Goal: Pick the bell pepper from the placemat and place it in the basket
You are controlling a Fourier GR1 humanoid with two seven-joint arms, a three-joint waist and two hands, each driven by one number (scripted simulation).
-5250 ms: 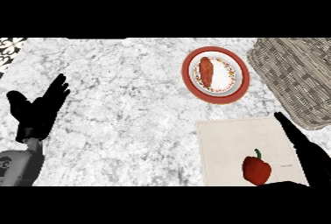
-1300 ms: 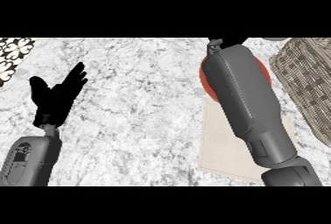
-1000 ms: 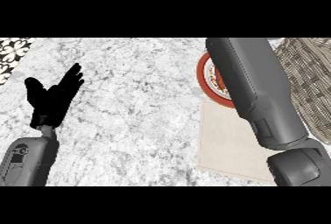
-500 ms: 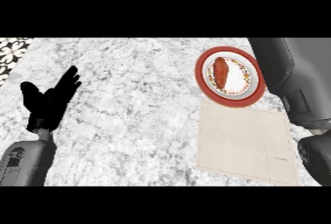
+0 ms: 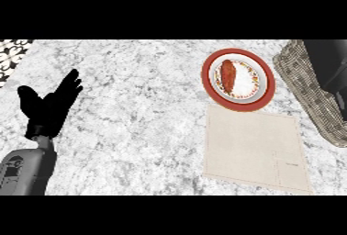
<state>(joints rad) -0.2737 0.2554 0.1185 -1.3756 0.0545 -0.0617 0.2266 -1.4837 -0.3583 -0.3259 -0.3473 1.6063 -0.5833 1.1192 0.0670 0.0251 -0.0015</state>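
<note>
The beige placemat (image 5: 254, 149) lies bare at the lower right, and no bell pepper shows anywhere in the head view. The woven basket (image 5: 306, 89) sits at the right edge. My right forearm (image 5: 330, 62) reaches over the basket from the right edge and hides part of its inside. The right hand itself is outside the picture. My left hand (image 5: 49, 104) rests open at the left, fingers up, far from the placemat and the basket.
A red-rimmed plate (image 5: 263, 94) with food on it stands just beyond the placemat, left of the basket. A patterned black-and-white patch (image 5: 12, 48) shows at the counter's far left corner. Marble counter (image 5: 136, 114) spreads between the left hand and the placemat.
The pepper that lay on the placemat is gone from it. My right forearm has swung rightward off the placemat and plate to above the basket. The left hand has barely moved.
</note>
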